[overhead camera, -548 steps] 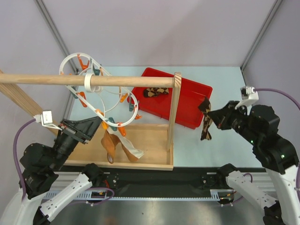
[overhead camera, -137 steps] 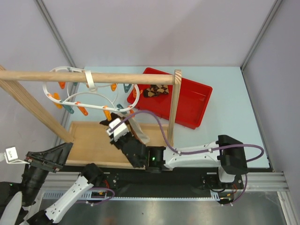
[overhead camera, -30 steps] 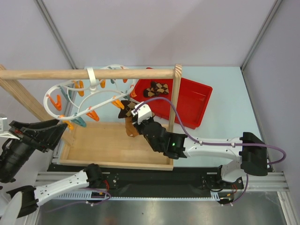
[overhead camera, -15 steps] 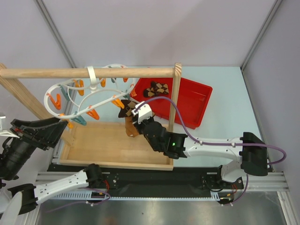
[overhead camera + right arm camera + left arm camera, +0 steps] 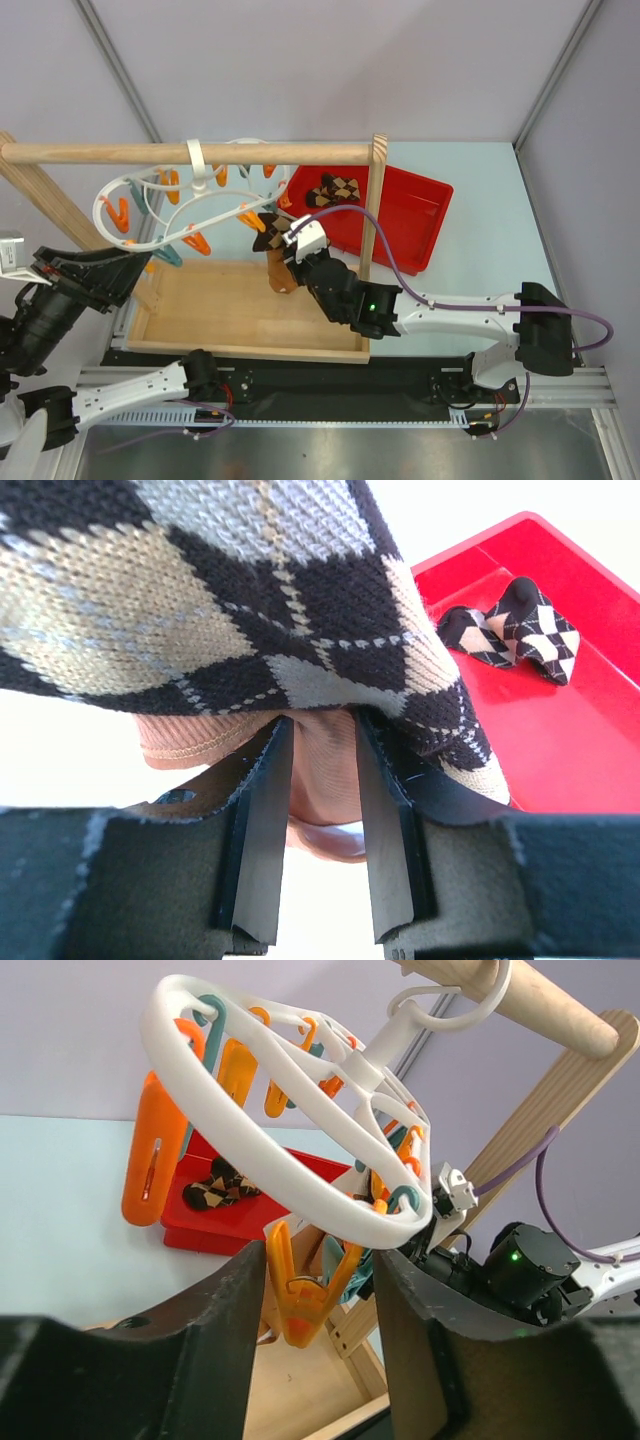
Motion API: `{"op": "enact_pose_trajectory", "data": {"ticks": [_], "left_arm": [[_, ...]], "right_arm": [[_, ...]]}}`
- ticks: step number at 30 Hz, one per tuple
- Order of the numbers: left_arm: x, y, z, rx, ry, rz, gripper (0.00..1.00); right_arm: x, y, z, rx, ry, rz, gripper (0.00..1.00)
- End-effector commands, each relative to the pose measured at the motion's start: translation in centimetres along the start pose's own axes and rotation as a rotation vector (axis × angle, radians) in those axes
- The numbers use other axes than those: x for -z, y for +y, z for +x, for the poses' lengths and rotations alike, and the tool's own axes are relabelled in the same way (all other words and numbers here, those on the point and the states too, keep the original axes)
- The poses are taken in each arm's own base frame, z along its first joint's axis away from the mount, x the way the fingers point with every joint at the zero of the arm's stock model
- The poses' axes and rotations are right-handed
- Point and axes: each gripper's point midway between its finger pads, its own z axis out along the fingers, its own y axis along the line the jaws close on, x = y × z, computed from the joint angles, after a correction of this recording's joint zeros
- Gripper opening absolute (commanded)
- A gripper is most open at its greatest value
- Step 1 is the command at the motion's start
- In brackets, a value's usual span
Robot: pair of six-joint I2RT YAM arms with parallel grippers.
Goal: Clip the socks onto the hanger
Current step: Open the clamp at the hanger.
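The white wavy hanger (image 5: 103,203) with orange and teal pegs hangs by its hook from the wooden rod (image 5: 260,154). My right gripper (image 5: 281,243) is shut on an argyle sock (image 5: 268,238) and holds it up by the hanger's right side, with the brown cuff drooping below. In the right wrist view the sock (image 5: 250,610) fills the top, pinched in that gripper (image 5: 320,735). A second sock (image 5: 335,188) lies in the red tray (image 5: 425,215). My left gripper (image 5: 315,1295) is open, its fingers either side of an orange peg (image 5: 298,1300) under the hanger ring (image 5: 260,1155).
The rod rests on a wooden frame with an upright post (image 5: 372,230) and a flat wooden base (image 5: 220,310) under the hanger. The red tray stands behind the post. Grey walls close in at the back and sides.
My left gripper has moved up and right, closer to the hanger's lower left pegs. My right gripper and the sock have hardly moved in the last second.
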Motion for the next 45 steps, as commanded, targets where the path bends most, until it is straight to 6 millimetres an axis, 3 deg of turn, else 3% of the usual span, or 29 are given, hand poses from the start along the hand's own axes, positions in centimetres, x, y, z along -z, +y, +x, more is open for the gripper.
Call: {"op": "enact_pose_trajectory", "data": {"ticks": [1, 6, 10, 18, 21, 25, 26, 28, 31, 33, 36, 40, 43, 45], "left_arm": [[-1.1, -0.8, -0.5, -0.018, -0.008, 0.003, 0.49], [-1.1, -1.0, -0.5, -0.004, -0.006, 0.015, 0.34], [-1.1, -1.1, -0.5, 0.004, 0.005, 0.009, 0.0], [-1.4, -1.3, 0.0, 0.023, 0.038, -0.002, 0.0], [-1.2, -1.2, 0.1, 0.03, 0.039, -0.004, 0.0], [-1.2, -0.7, 0.5, 0.03, 0.046, -0.028, 0.0], [-1.2, -0.7, 0.7, 0.03, 0.049, -0.027, 0.0], [-1.2, -0.7, 0.9, 0.028, 0.054, -0.028, 0.0], [-1.3, -0.6, 1.1, 0.029, 0.06, -0.03, 0.0], [-1.3, -0.6, 1.3, 0.032, 0.062, -0.029, 0.0], [-1.3, -0.5, 1.5, 0.036, 0.063, -0.035, 0.0], [-1.1, -0.4, 1.8, 0.047, 0.068, -0.03, 0.0], [-0.9, -0.2, 1.8, 0.05, 0.069, -0.037, 0.0], [-0.8, -0.1, 1.8, 0.053, 0.07, -0.036, 0.0]], "right_arm": [[0.2, -1.1, -3.2, -0.123, -0.081, 0.028, 0.36], [0.1, -1.0, -2.9, -0.122, -0.077, 0.027, 0.36], [0.1, -1.0, -2.9, -0.125, -0.076, 0.027, 0.36], [0.5, -0.5, -2.6, -0.109, -0.038, 0.001, 0.38], [1.5, 0.5, -2.0, -0.079, 0.011, -0.064, 0.51], [3.9, 2.8, -2.1, -0.049, 0.072, -0.205, 0.66], [5.1, 3.6, -0.9, 0.005, 0.125, -0.255, 0.68], [7.0, 5.6, -1.1, 0.051, 0.149, -0.359, 0.71], [11.5, 9.0, -0.3, 0.141, 0.198, -0.597, 0.74], [14.9, 10.2, -1.3, 0.179, 0.182, -0.732, 0.75], [16.8, 8.5, -3.6, 0.154, 0.129, -0.688, 0.76], [18.8, 5.7, -4.5, 0.163, 0.139, -0.721, 0.72], [20.1, 2.4, -4.1, 0.162, 0.21, -0.693, 0.69], [19.2, -1.0, -4.3, 0.082, 0.236, -0.521, 0.68]]}}
